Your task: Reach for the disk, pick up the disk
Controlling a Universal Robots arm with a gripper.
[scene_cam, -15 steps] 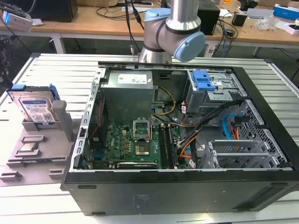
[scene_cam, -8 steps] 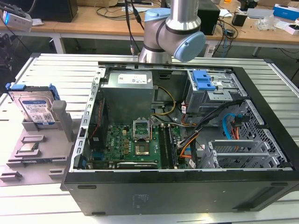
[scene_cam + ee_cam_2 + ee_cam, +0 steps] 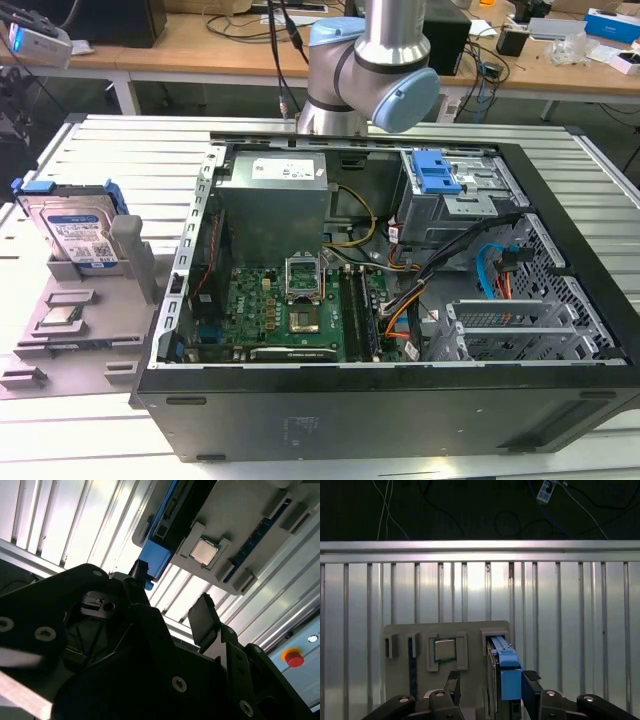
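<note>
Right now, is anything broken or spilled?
Nothing looks broken or spilled. The silver hard drive with blue side rails stands on edge in its grey slotted holder, and the black computer case lies open on its side.

The disk (image 3: 78,232) stands on edge, leaning back, in a grey holder (image 3: 128,262) at the exterior view's left. A small square chip (image 3: 60,318) lies on the same holder, nearer the camera. Beside them sits an open computer case (image 3: 400,410), and the arm (image 3: 375,70) rises behind it.
</note>
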